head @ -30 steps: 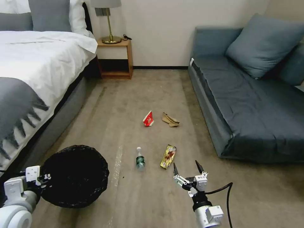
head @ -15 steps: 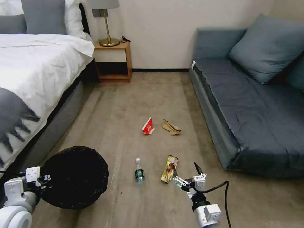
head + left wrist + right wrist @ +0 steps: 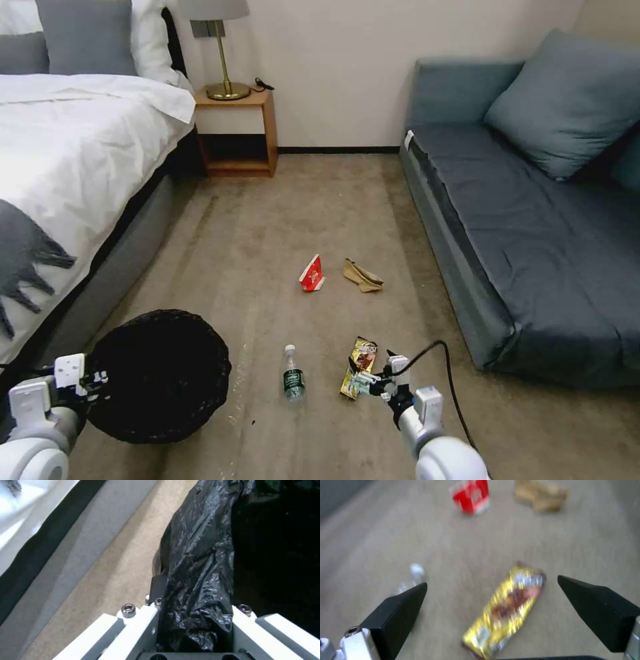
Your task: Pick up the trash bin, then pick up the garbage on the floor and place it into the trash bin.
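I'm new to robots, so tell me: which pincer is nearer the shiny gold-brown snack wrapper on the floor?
The right pincer: it hangs open directly over the gold-brown snack wrapper. The left pincer is far off to the left, clamped on the rim of the black-lined round trash bin.

My left tool (image 3: 90,387) grips the rim of the trash bin (image 3: 160,373), low left beside the bed (image 3: 73,153). Right tool (image 3: 360,381) sits over the gold snack wrapper (image 3: 358,365), bottle (image 3: 292,373) just left of it. Red-white packet (image 3: 312,273) and crumpled tan paper (image 3: 361,275) lie farther out on the carpet (image 3: 280,220).
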